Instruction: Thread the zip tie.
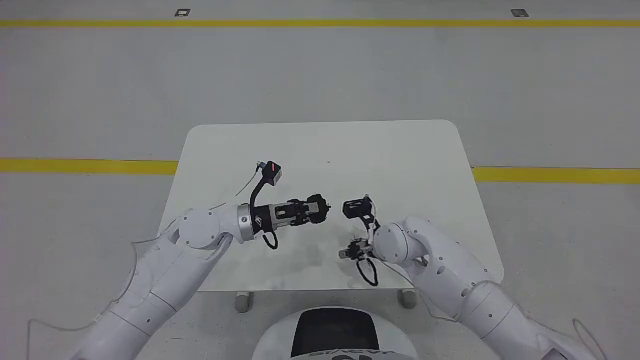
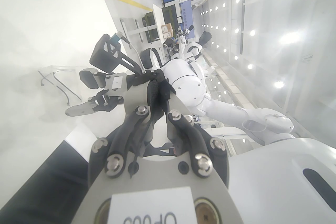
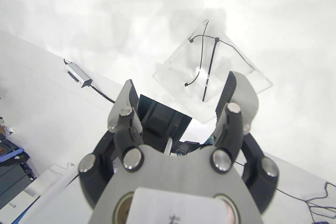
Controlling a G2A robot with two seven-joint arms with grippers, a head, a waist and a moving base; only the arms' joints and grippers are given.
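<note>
Left pincer point(image 2: 157, 83) has its fingers pressed together, black pads meeting; whether anything is nipped between them I cannot tell. Right pincer point(image 3: 181, 95) stands wide apart. The left one points sideways toward the right one, which points down, the two near but not touching, above the near half of the table point(image 1: 420, 150). Just beyond the right pincer a clear tray point(image 3: 173, 72) lies on the table. In it lie the black zip ties point(image 3: 210, 67), loose and crossing one another. Farther off, a yellow line point(image 1: 90, 166) runs across the floor
</note>
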